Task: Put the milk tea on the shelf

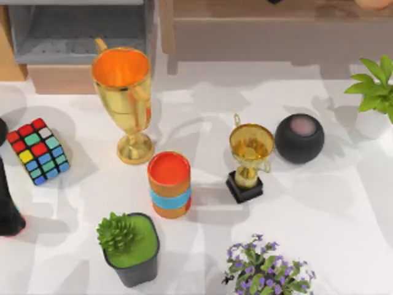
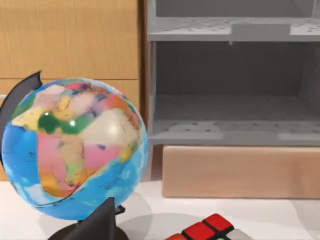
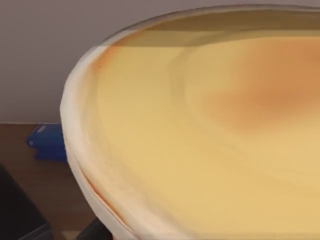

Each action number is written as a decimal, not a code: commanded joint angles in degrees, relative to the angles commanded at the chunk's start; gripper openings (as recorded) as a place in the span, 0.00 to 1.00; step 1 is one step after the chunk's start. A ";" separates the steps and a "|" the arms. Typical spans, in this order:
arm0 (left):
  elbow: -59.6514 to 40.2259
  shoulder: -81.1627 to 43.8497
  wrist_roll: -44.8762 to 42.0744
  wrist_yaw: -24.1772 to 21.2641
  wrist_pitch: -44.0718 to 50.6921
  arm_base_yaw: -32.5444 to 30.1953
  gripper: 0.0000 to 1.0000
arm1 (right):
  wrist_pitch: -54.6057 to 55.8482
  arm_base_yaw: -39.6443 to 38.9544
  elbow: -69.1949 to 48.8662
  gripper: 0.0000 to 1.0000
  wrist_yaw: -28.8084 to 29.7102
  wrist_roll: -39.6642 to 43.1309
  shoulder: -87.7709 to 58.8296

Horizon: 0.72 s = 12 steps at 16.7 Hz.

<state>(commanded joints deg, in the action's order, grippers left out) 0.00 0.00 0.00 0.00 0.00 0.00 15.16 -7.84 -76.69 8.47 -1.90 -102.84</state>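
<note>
Milk tea close; blue object [image 3: 47, 142] behind.

A: Left arm [image 1: 7, 203]?
B: Dark shape at the table's far left edge, near side. Can't make out its fingers.
A: Right arm?
B: Nothing to note on pose.

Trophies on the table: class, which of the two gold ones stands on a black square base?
The small trophy, beside the black ball. The tall trophy behind the orange can has a round gold foot.

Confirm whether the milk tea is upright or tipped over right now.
Tipped over. In the right wrist view the milk tea is on its side, its round end facing the camera.
</note>
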 joint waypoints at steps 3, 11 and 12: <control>0.00 0.00 0.00 0.00 0.00 0.00 1.00 | -3.92 -1.94 -3.26 0.00 2.78 -0.75 -0.11; 0.00 0.00 0.00 0.00 0.00 0.00 1.00 | -4.41 -1.96 -3.94 0.00 3.27 -0.77 -0.87; 0.00 0.00 0.00 0.00 0.00 0.00 1.00 | -4.02 -1.97 -4.19 0.00 3.12 -0.66 -2.20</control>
<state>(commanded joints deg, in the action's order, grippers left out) 0.00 0.00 0.00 0.00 0.00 0.00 11.14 -9.81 -80.88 11.59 -2.56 -105.04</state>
